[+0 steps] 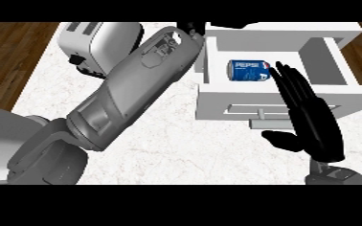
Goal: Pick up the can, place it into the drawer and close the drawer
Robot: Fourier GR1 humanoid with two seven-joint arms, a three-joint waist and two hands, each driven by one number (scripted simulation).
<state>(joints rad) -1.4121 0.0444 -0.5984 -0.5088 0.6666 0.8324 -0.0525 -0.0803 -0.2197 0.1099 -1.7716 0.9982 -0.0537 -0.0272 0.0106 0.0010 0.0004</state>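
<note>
Left forearm (134, 86) hides most of its hand (191, 28), seemingly beside the drawer (272, 98).

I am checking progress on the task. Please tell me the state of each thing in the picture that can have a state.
Can: lying on its side inside the drawer.
Drawer: open, pulled out, not yet closed.
Right hand: open, fingers straight, over the drawer's front.
Left hand: mostly hidden behind its forearm at the drawer's far left corner; fingers not clear.
Toaster: upright on the counter, partly hidden by the left forearm.
</note>
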